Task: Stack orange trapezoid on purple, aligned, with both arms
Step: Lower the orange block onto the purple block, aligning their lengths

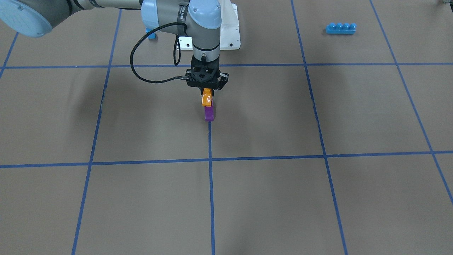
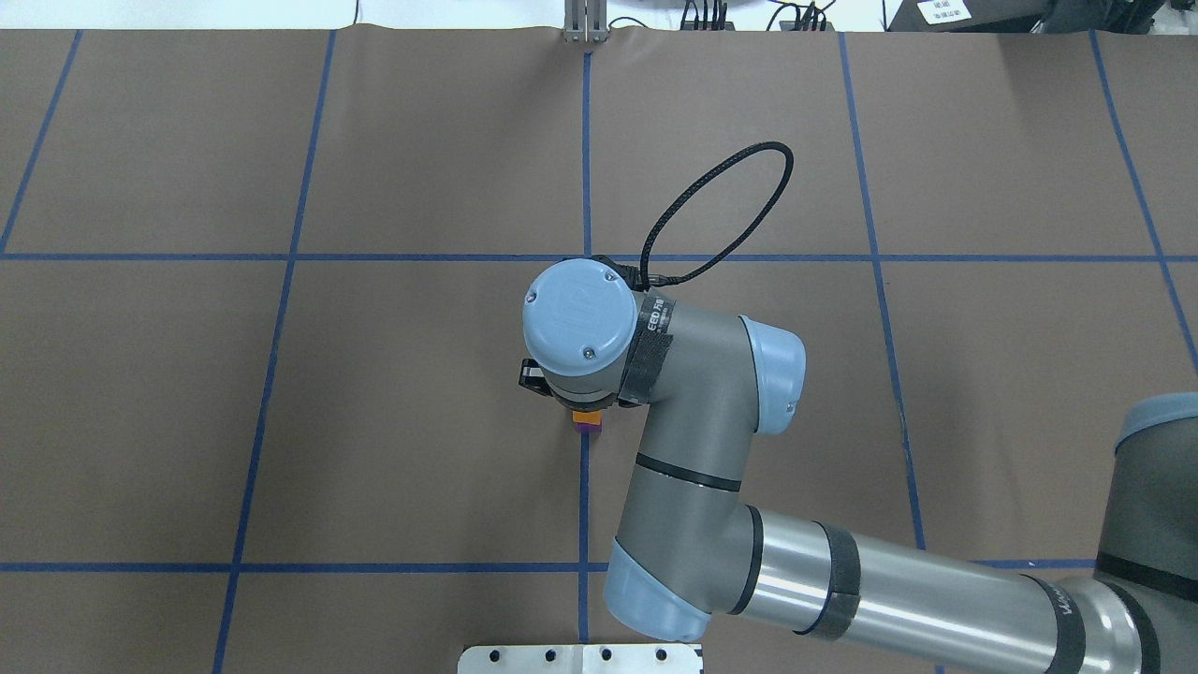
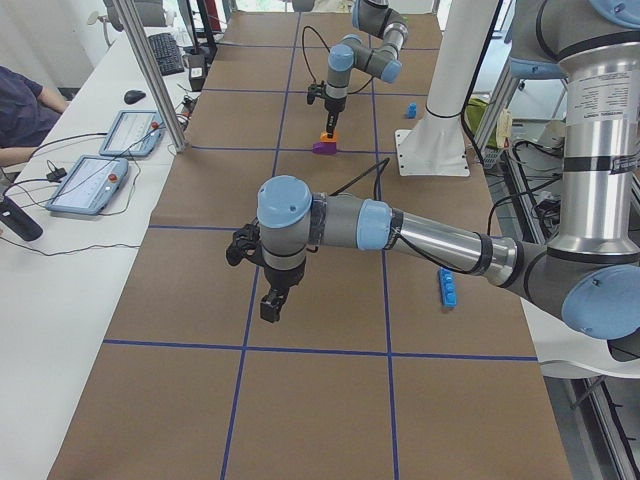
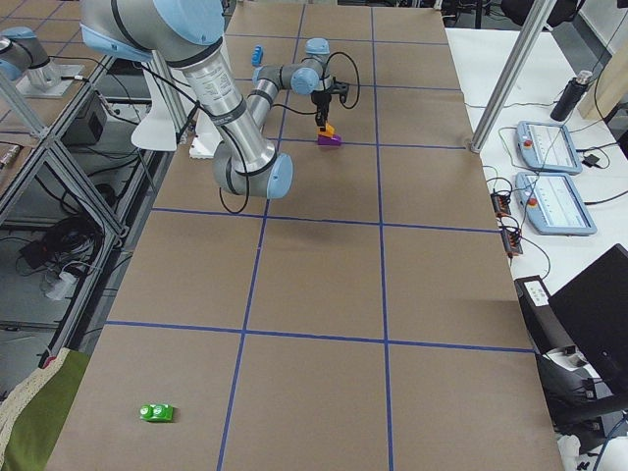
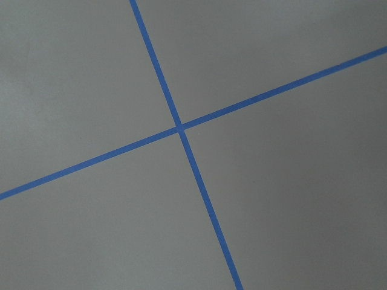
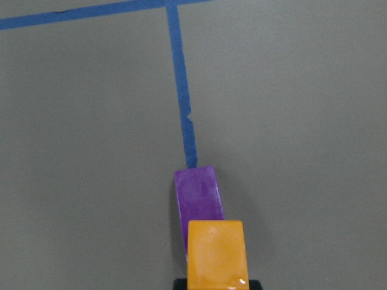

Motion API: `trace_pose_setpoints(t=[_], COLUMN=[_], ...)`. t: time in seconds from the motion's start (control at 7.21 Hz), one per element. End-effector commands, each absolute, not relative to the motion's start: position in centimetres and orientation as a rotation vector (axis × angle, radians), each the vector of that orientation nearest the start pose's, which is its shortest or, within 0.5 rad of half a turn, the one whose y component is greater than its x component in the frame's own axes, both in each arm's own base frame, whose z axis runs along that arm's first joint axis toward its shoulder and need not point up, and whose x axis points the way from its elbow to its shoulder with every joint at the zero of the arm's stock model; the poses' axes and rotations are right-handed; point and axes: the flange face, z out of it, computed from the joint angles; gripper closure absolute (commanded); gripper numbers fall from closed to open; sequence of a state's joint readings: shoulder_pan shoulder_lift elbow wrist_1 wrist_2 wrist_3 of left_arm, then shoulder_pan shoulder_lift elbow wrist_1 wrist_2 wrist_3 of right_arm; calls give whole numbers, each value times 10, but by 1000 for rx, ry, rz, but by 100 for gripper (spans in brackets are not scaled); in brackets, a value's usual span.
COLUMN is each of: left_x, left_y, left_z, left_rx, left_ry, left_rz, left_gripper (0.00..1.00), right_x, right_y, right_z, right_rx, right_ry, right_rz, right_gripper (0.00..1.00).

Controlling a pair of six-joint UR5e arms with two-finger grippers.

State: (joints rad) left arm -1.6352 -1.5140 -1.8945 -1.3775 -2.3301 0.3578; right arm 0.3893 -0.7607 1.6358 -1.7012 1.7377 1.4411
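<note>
**Surface** (image 1: 318, 198): brown sheet, gridded with blue tape (image 5: 199, 175).

**Right arm** (image 2: 693, 440): enters from 4 o'clock in the overhead view, with its wrist plumb over the middle of the surface.

**Left arm** (image 3: 430, 238): stretched over a tape crossing, well apart from the task bricks. Its wrist camera sees only sheet and tape.

**Right gripper** (image 1: 207, 92): points straight down, fingers pinching the orange trapezoid (image 6: 216, 254) by its flat sides.

**Left gripper** (image 3: 272, 305): appears only in the side view, so I cannot tell whether it is spread or closed.

**Long blue brick** (image 1: 340, 28): at 2 o'clock from the right gripper in the front-facing view, well apart.

**Small blue brick** (image 1: 152, 35): at 11 o'clock, half hidden behind the arm.

**Purple brick** (image 6: 197, 193): lies on a tape line near mid-surface. The orange trapezoid is over its 6 o'clock end in the right wrist view, leaving the 12 o'clock end uncovered. Whether it is touching or just above, I cannot tell.

**Handling (my judgement):**
- Both bricks look light, rigid and glossy, so probably slippery.
- Hold the flat parallel sides, never the slope.
- The purple brick is unrestrained and may skid or tip when pressed.
- The left gripper could steady it.

**Writing:** the strap on the right wrist carries lettering, too small to read. None is seen on the bricks.
</note>
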Motion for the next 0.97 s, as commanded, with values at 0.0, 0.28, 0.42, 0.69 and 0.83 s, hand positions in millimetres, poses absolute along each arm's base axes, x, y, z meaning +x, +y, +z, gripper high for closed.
trace_pose_setpoints(t=[0.0, 0.28, 0.42, 0.69, 0.83], left_x=[-94, -94, -94, -94, -94], left_y=[-454, -453, -453, -453, -454], left_z=[548, 549, 549, 549, 548], left_rx=[229, 227, 227, 227, 229], left_ry=[730, 731, 731, 731, 730], left_rz=[308, 307, 307, 307, 308], left_gripper=[0, 0, 0, 0, 0], right_x=[-606, -607, -607, -608, -608], right_y=[-369, -368, -368, -367, -367], right_z=[160, 160, 160, 165, 165], right_rx=[51, 68, 76, 85, 89], right_ry=[-755, -753, -752, -746, -744], right_rz=[175, 142, 120, 98, 86], right_gripper=[100, 100, 100, 100, 100])
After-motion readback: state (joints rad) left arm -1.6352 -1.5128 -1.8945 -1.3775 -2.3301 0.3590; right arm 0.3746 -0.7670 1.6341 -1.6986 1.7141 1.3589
